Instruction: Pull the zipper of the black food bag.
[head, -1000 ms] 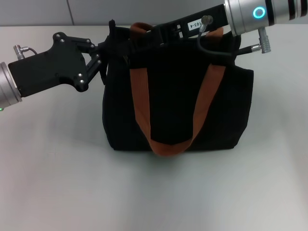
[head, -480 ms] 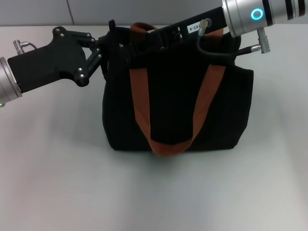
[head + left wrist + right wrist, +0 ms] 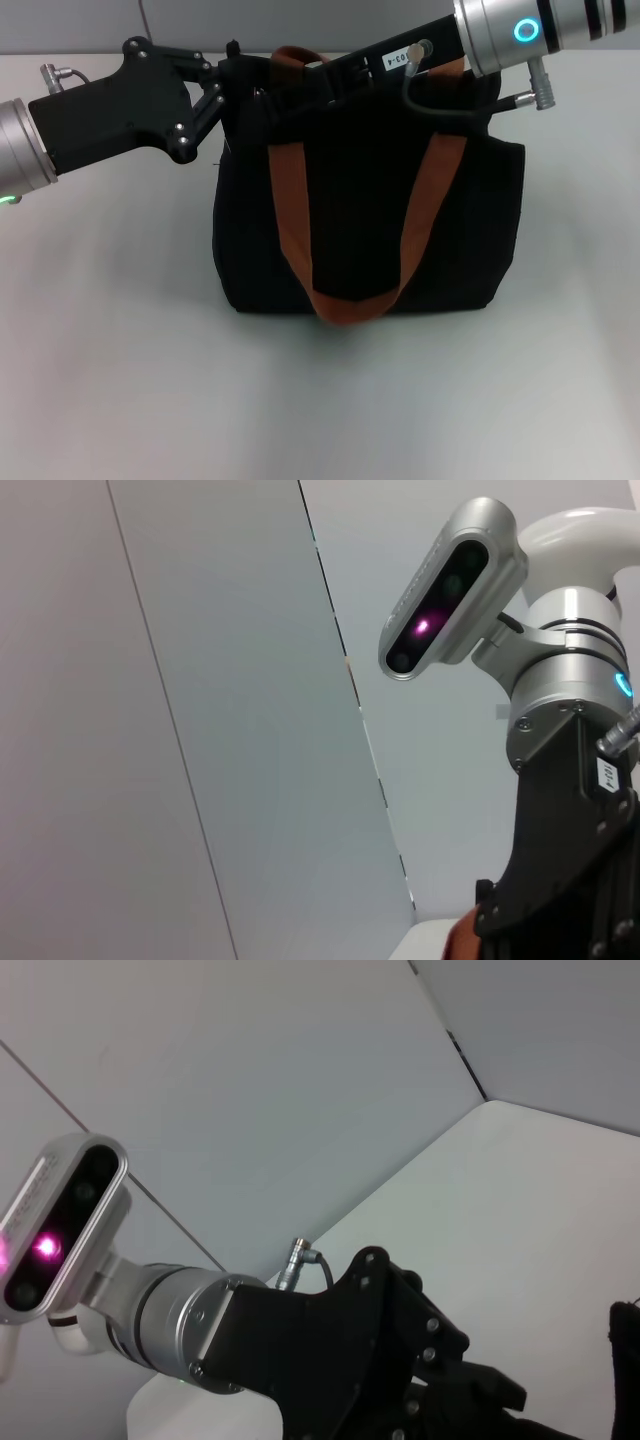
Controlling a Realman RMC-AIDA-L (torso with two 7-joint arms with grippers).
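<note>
Both grippers meet at the bag's top edge.

The left gripper has lifted and edged toward the black food bag's upper left corner, seemingly bracing it; the right gripper reaches along the top. Neither's finger state shows, nor the zipper. The orange handles drape over the front.

The right arm rises before grey wall panels.

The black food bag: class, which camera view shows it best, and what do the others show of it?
The head view: the whole black food bag with both orange handles. The left wrist view catches only an orange scrap by the right arm; the right wrist view only a dark scrap at the frame edge.
</note>
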